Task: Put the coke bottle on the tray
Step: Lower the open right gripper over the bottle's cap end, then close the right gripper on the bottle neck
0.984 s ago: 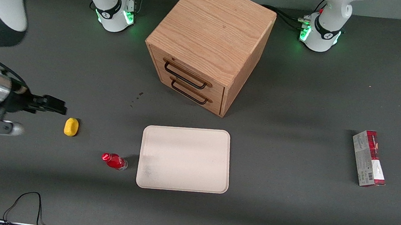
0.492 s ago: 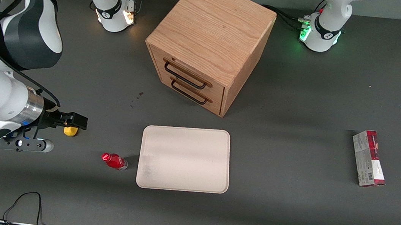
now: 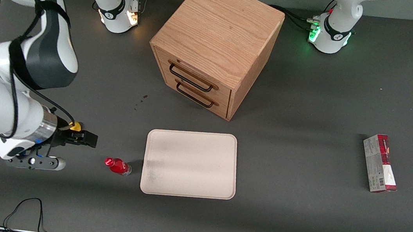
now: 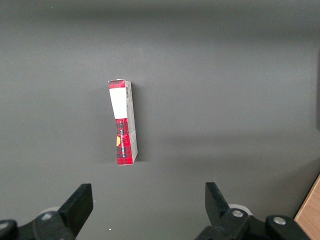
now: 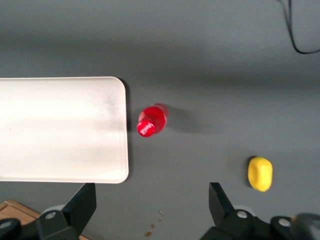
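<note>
coke bottle (image 3: 118, 166) upright on table beside tray (image 3: 190, 163), near the wide-spread, empty hand (image 3: 90, 139)

Wooden cabinet (image 3: 215, 46), carton (image 3: 380, 163) (red-and-grey), yellow lump (image 5: 260, 173)

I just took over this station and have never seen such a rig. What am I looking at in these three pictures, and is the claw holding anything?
Two white robot arms stand at a grey table. One picture looks down from the front; the others come from cameras on each arm's wrist. The working arm's claw hangs open and empty above the table, near the coke bottle, which stands beside the tray, not on it. A yellow lump, a wooden drawer cabinet and a red-and-grey carton are also there.
</note>
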Available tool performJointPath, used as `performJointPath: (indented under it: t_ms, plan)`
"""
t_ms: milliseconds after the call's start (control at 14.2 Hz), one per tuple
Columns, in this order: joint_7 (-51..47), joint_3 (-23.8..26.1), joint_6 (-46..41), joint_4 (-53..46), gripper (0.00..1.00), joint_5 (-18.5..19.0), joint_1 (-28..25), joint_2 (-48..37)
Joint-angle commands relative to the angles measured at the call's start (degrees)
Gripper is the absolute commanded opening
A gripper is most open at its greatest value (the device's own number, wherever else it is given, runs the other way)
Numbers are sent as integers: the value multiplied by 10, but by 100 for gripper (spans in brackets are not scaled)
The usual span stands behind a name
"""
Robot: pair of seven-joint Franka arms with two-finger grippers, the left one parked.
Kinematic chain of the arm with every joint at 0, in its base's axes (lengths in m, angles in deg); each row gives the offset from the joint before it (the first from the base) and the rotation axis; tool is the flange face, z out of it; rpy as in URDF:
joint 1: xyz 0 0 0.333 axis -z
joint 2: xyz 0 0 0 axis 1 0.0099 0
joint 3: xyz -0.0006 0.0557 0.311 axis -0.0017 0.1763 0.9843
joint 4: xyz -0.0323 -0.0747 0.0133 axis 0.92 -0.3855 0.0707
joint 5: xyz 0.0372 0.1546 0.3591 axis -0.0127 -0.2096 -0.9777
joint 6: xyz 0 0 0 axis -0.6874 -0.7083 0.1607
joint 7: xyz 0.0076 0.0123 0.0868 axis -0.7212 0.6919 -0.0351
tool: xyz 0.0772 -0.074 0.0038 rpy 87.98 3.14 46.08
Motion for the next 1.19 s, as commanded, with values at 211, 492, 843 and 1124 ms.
performJointPath:
  t_ms: [211,492,843,1124]
  plan:
    - [-18,-3,36,-16,100,10,-15,53]
    - [-14,-3,64,-4,100,29,-15,74]
    - [-17,-4,152,56,100,38,-14,74]
    - [-21,-4,181,94,100,37,-15,72]
